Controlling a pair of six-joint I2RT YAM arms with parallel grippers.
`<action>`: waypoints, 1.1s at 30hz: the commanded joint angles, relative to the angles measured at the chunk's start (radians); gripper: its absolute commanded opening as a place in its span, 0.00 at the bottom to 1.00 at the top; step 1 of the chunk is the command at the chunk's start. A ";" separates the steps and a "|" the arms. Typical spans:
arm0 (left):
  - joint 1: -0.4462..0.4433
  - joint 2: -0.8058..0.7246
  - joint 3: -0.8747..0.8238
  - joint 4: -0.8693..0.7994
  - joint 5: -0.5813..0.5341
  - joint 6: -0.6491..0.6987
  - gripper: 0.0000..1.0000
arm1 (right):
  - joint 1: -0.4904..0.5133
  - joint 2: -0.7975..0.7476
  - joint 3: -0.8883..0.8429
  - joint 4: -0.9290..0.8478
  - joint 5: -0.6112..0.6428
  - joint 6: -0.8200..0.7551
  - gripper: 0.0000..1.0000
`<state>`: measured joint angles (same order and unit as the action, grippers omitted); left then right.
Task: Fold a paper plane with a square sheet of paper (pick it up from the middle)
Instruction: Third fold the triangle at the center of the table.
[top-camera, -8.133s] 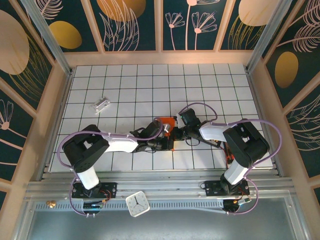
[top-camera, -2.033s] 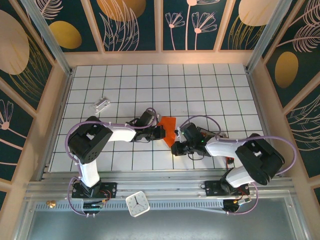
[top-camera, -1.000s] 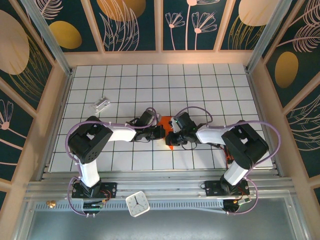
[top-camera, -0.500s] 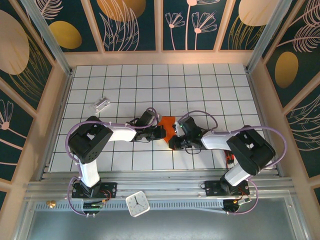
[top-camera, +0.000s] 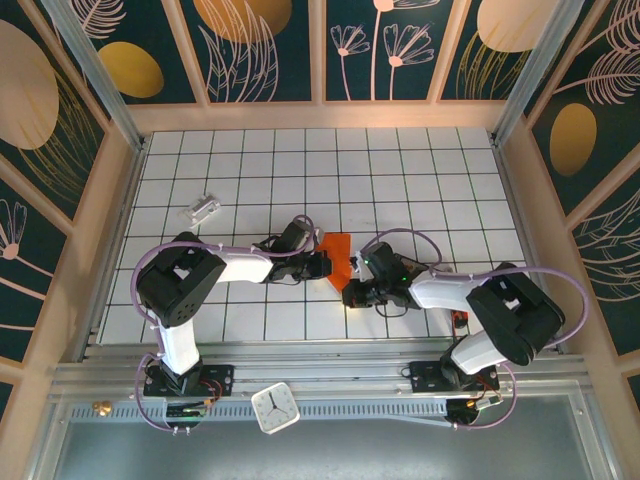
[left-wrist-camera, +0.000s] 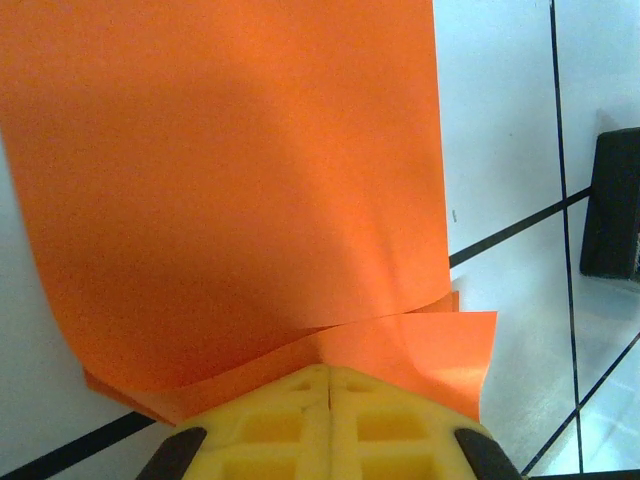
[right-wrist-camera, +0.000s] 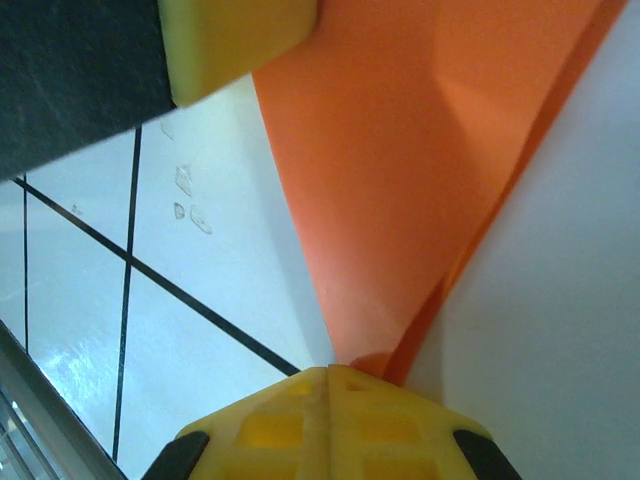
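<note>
Sheet: orange sheet (top-camera: 337, 254), partly folded, lying on the table (top-camera: 250, 160), unmoved.
Left gripper (left-wrist-camera: 328, 370): jaws together, tips on the sheet's edge, has moved farther from the bases.
Right gripper (right-wrist-camera: 328, 372): jaws together at the sheet's near corner, has slid nearer the bases.

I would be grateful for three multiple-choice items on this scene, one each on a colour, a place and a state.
1. The paper is: A blue; B orange; C white.
2. The silvery-white block lies: A far left, apart from the paper; B on the paper; C against the back wall.
3. The left tool is: A wide open; B holding the block; C shut on the paper's edge.

Answers: B, it is bright orange in both wrist views; A, it sits alone, well left of the paper; C, its yellow fingers meet without a gap where the paper's crease ends.
</note>
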<state>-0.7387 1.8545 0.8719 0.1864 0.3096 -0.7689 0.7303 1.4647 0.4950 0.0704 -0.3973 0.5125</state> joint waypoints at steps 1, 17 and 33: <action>0.012 0.051 -0.008 -0.099 -0.073 0.026 0.00 | 0.013 -0.012 -0.049 -0.271 0.012 0.014 0.00; 0.013 0.053 -0.015 -0.084 -0.063 0.015 0.00 | -0.043 0.003 0.140 -0.103 -0.115 0.021 0.00; 0.012 0.058 0.011 -0.093 -0.057 0.018 0.00 | -0.074 0.136 0.075 -0.059 -0.112 -0.013 0.00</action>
<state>-0.7380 1.8618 0.8845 0.1818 0.3054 -0.7662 0.6613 1.5921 0.6132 0.0265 -0.5198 0.5114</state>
